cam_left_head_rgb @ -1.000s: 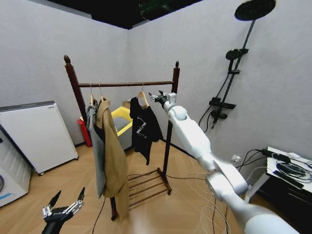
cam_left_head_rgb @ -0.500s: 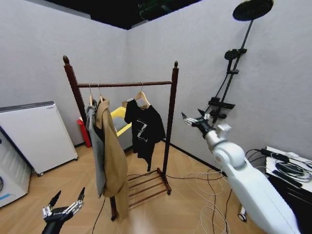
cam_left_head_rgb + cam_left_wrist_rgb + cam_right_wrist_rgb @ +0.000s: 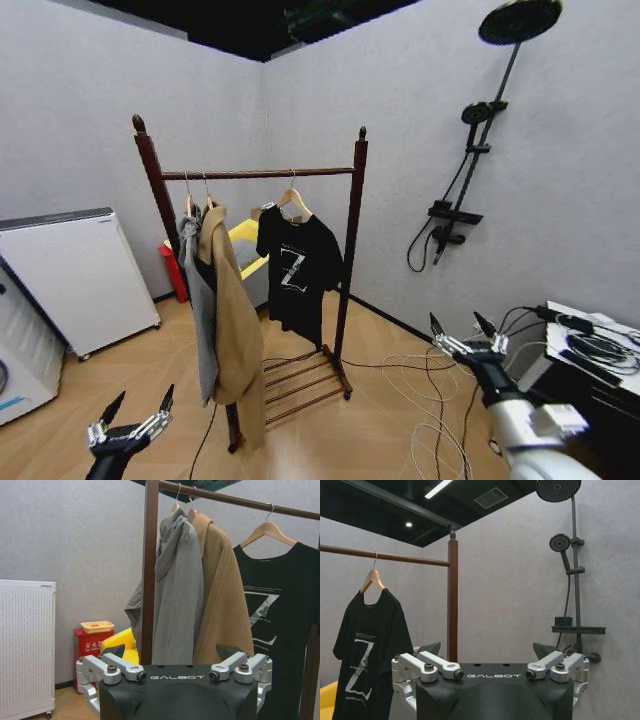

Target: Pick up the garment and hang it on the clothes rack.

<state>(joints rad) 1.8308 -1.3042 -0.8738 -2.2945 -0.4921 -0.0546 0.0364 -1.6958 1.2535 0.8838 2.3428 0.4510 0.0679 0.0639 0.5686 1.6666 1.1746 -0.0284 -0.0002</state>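
Jaws: both pairs stand spread apart and empty; the right gripper (image 3: 464, 331) hangs low near the floor cables (image 3: 420, 385), the left gripper (image 3: 132, 414) parked low before the rack.
Garment: the black T-shirt (image 3: 296, 275) hangs on its wooden hanger (image 3: 290, 200), the hook over the top rail, near the right-hand post.
Rack: the clothes rack (image 3: 349, 235) also carries a grey jacket (image 3: 196, 290) and a tan coat (image 3: 234, 320) at its other end, well apart from the T-shirt, which hangs free with room either side.
Why so: with the hanger bearing the shirt's weight on the rail and nothing gripped, the hanging looks done, and the right arm appears to be clearing away.
Change: a second ago the right gripper was up at the hanger beside the post; half a second ago it had drawn back toward the shower stand (image 3: 470, 150); now it has dropped far lower. The shirt, then twisted sideways, faces front. The left gripper has not moved.
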